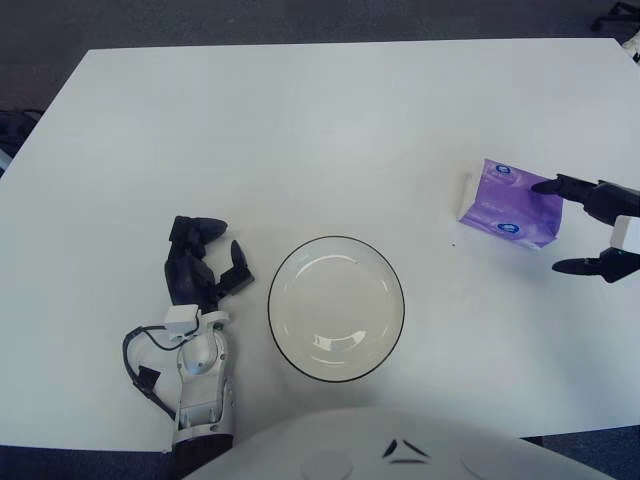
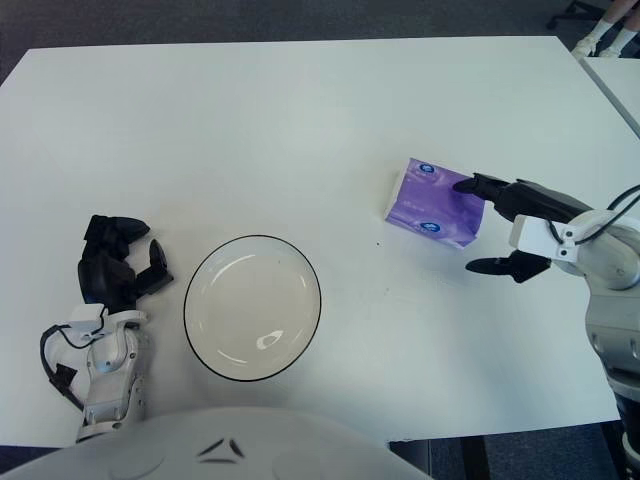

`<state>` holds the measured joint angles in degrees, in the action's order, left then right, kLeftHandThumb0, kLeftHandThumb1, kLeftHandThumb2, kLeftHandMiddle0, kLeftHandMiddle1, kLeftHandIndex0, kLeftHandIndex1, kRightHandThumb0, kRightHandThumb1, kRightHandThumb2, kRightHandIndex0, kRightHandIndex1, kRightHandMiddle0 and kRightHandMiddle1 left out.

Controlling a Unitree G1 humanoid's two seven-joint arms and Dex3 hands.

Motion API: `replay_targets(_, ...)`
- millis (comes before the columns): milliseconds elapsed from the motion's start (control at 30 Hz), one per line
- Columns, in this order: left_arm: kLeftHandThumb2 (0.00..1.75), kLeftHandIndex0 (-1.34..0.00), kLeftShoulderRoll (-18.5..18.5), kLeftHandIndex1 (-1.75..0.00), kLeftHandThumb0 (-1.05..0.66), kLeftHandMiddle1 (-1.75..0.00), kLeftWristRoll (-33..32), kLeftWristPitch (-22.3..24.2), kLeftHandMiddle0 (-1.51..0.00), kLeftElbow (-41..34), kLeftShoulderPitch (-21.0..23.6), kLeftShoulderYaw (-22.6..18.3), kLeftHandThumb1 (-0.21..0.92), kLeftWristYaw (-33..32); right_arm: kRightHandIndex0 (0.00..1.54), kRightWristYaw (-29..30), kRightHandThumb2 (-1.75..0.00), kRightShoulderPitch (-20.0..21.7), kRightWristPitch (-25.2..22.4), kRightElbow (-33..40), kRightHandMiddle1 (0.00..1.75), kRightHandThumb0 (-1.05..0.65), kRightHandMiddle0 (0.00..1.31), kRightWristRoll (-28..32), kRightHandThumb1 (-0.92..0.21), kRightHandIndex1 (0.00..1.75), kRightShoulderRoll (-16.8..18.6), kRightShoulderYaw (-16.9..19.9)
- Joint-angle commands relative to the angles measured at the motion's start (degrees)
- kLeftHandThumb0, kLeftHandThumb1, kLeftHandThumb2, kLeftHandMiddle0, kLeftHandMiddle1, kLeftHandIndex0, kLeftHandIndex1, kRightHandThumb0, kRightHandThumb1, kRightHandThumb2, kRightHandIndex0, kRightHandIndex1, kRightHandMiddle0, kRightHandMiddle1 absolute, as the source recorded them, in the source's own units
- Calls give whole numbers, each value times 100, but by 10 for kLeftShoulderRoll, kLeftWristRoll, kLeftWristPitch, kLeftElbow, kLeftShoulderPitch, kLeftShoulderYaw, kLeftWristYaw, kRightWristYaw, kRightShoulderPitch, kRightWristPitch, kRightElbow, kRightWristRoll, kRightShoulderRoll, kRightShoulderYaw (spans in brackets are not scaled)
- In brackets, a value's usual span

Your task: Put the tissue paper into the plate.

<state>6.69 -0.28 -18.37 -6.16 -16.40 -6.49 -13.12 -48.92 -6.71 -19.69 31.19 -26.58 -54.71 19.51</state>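
1. A purple plastic-wrapped rectangular tissue pack w/ white end and small blue-white labels is seen lying flat on the matte white flat surface, right of centre, well apart from the plate.
2. A shallow round white plate w/ thin black rim is seen near the front edge of the surface, glossy, w/ small light reflections at its lower inside; nothing is held in it.
3. The right hand, black-fingered on a white wrist housing, is shown at the pack's right end. Its fingers are spread: one upper finger is laid at the pack's top right edge, apparently touching; a lower finger is held apart, in front of the pack, off it. Nothing is gripped.
4. The left hand, black segmented fingers on a white rounded forearm shell, is seen just left of the plate, not touching it. Fingers are loosely curled/relaxed, nothing held. A thin black cable is looped beside its wrist.
5. The pack's wrap looks smooth and slightly soft at the corners; shape is boxy, tilted a little relative to the surface edges.
6. Dark carpet-like floor is visible beyond the surface's far edge; a curved white robot body part is seen at the bottom.
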Motion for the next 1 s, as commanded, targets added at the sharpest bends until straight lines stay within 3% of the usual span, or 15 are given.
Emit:
replay_targets(0,136,-46,6,-175,-1,-164,-4,19,-66,19,-17,-1,26,4,0,14,-69,-1,1,16,0,-91,0,-14,-43,0,-4,-7)
replay_targets(300,137,-46,6,-175,-1,-167,-16,17,-65,22,-14,-4,26,14,0,56,-67,-8,24,14,0,-94,0,-25,-49,0,9,-3)
replay_targets(367,138,-45,6,-175,-1,-168,-17,17,-65,21,-15,-4,26,15,0,81,-76,-11,40,7,0,-87,0,-24,-47,0,20,4)
replay_targets(500,137,-44,6,-175,-1,-169,-18,17,-65,20,-15,-4,27,15,0,128,-88,-13,73,-24,29,-77,0,-14,-47,10,39,7)
replay_targets(567,137,-43,6,-175,-1,-169,-16,18,-65,18,-16,-3,27,14,0,149,-92,-12,90,-38,63,-70,0,-4,-45,35,51,8)
replay_targets(700,136,-43,7,-175,-1,-168,-10,20,-66,15,-17,-2,27,11,0,171,-97,-9,122,-48,86,-64,0,16,-42,52,64,12)
replay_targets(800,136,-43,7,-175,-1,-166,-7,19,-66,15,-18,-2,27,10,0,188,-99,-7,154,-65,79,-64,0,22,-39,45,65,10)
replay_targets(900,136,-44,7,-175,-1,-167,-7,19,-66,17,-18,-3,27,9,0,205,-94,-3,186,-90,53,-74,0,13,-42,21,58,4)
replay_targets(967,136,-44,8,-175,-1,-167,-8,20,-65,17,-17,-3,27,9,0,217,-87,-2,207,-103,26,-85,0,2,-47,9,53,2)
